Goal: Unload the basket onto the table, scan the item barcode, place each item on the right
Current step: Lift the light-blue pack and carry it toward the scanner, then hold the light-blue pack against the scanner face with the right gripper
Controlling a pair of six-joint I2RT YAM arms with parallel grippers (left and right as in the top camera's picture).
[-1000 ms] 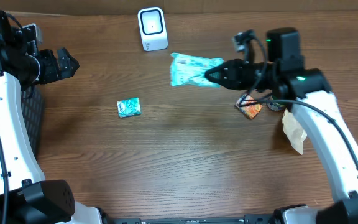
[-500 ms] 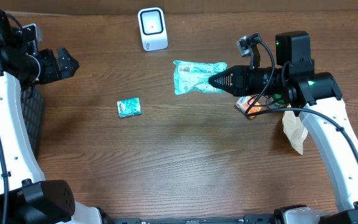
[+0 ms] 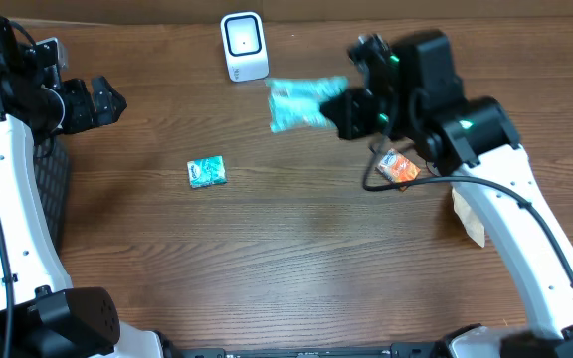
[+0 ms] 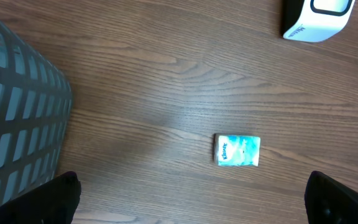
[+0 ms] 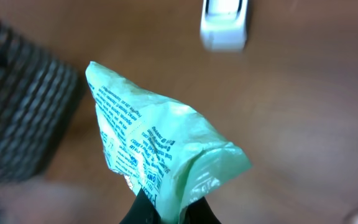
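A: Up at the far middle of the tabletop (image 3: pixel 296 259), just right of the white scanner (image 3: pixel 244 46): teal packet (image 3: pixel 306 102) held in the air, pinched by one end in the right claw (image 3: pixel 338 111). Clenched hard on the crimped edge, judging by the wrist view.

B: Step in hand, then?

A: Presenting for the scan, by the look of it. Lifted clear of the wood, near the scanner, not squarely before its window. Blurred from overhead, so edges hard to fix.

B: And placed how against the claw?

A: Sticking out leftward from the grip, toward the scanner; free end a little nearer than the scanner and to its right. Fine print turned to the wrist camera; no barcode to be made out.

B: Next move?

A: Probably rolling the wrist to bring the barcode panel toward the scanner window, then holding steady close before it. Worth minding the floppy film: apt to fold and hide the bars.

B: And the left claw (image 3: pixel 102 102)?

A: Spread wide, empty, parked at the far left near the dark basket (image 3: pixel 53 189). Well apart from the small tissue pack (image 3: pixel 206 171) lying flat left of centre.

B: Other clutter?

A: An orange sachet (image 3: pixel 399 167) and a mostly hidden jar under the right arm, tan bag (image 3: pixel 471 214) at the right edge. All resting on the tabletop, touched by neither claw.
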